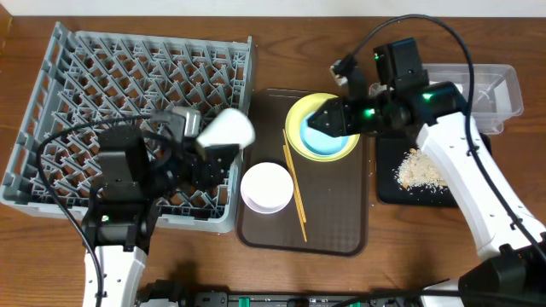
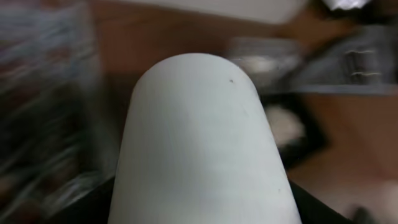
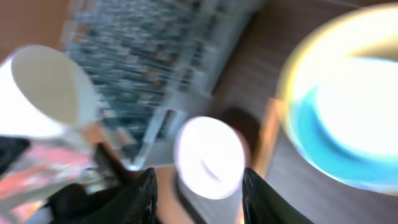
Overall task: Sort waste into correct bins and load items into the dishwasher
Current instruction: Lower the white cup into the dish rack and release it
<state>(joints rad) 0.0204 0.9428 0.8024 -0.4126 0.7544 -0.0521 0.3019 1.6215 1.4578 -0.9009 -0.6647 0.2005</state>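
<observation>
My left gripper [image 1: 212, 152] is shut on the small white cup [image 1: 229, 130], held over the right edge of the grey dish rack [image 1: 102, 77]; the cup [image 2: 202, 143] fills the left wrist view. My right gripper [image 1: 317, 121] is open and empty, hovering over the left side of the light-blue bowl [image 1: 334, 138], which sits on the pale-yellow plate [image 1: 299, 115]. The white bowl [image 1: 267, 188] and the chopsticks [image 1: 295, 183] lie on the brown tray [image 1: 341, 226]. In the right wrist view my open fingers [image 3: 199, 193] frame the white bowl [image 3: 208, 157], with the blue bowl [image 3: 348, 137] at right. Rice scraps [image 1: 418, 169] lie on the black tray [image 1: 388, 192].
The clear plastic tub [image 1: 499, 89] stands at the back right, partly behind my right arm. Bare wooden table shows in front of the trays. Both wrist views are motion-blurred.
</observation>
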